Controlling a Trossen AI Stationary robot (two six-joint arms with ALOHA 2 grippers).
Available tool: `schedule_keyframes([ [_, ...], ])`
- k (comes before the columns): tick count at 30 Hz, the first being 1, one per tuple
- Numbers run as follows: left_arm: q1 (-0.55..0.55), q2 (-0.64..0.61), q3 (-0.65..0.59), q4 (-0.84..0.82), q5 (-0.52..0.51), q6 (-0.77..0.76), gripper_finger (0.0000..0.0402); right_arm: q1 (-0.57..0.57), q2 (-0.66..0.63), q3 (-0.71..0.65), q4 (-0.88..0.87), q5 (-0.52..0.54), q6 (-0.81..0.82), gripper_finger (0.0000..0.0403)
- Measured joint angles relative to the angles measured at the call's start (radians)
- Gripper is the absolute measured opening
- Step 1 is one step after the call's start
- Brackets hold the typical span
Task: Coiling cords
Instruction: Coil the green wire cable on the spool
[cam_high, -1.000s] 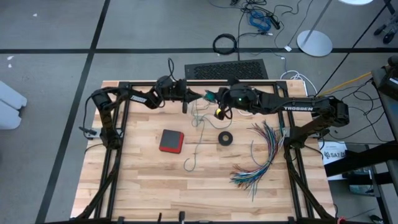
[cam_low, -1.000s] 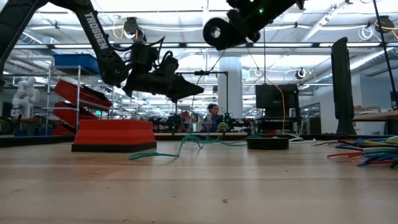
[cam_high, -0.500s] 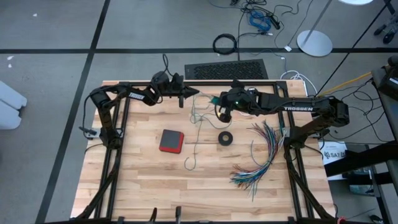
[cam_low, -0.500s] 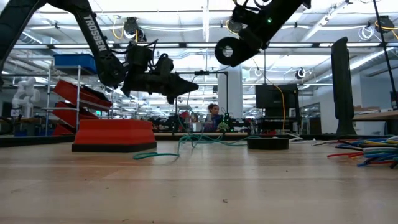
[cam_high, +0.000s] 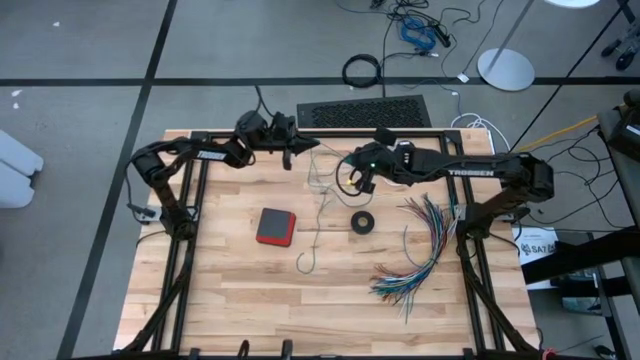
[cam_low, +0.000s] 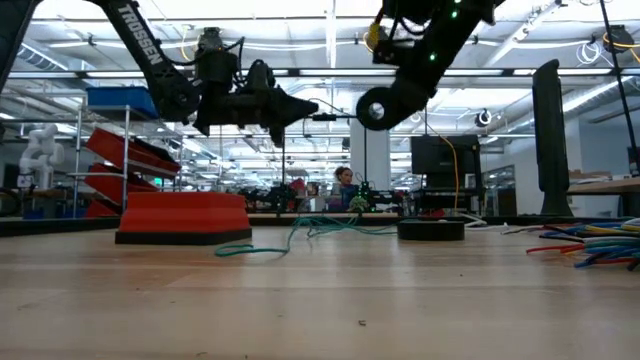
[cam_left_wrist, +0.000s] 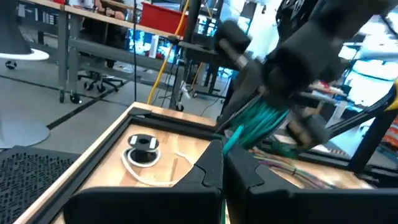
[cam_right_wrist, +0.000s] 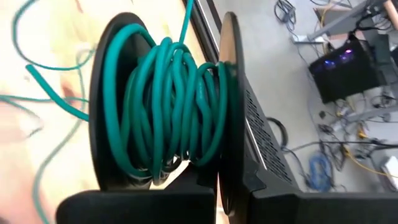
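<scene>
Upper centre of the overhead frame: the right gripper (cam_high: 352, 178), fingers closed, holds a black spool (cam_right_wrist: 161, 99) wound with the teal cord (cam_right_wrist: 165, 109); the left gripper (cam_high: 293, 152) hovers nearby, pinched shut on the cord

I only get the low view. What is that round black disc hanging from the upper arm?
Observer: A spool carried by the right gripper. The right wrist view shows the teal cord wound round it many times.
Operator: And the green line on the table?
Observer: That is the same cord's loose tail. From above it lies between the red box and a small black ring.
Operator: Any other cord?
Observer: Yes. The left wrist view shows a white cord joined to a round black-and-white piece.
</scene>
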Motion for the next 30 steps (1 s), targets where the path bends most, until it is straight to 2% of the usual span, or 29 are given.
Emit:
schedule_keyframes([
  [7,-0.018,-0.027,0.003,-0.003,0.02,-0.059,0.0,-0.014,0.071,0.0,0.033,0.072,-0.032,0.0],
  [18,-0.103,-0.028,0.076,-0.038,0.021,-0.081,0.0,-0.031,0.101,-0.001,0.202,0.066,-0.068,0.0],
  [25,-0.167,-0.028,0.137,-0.187,-0.064,-0.073,0.0,-0.031,0.122,-0.001,0.259,0.065,-0.051,0.0],
  [30,-0.216,-0.028,0.139,-0.2,-0.134,-0.079,0.0,-0.031,0.122,-0.001,0.319,0.067,-0.048,0.0],
])
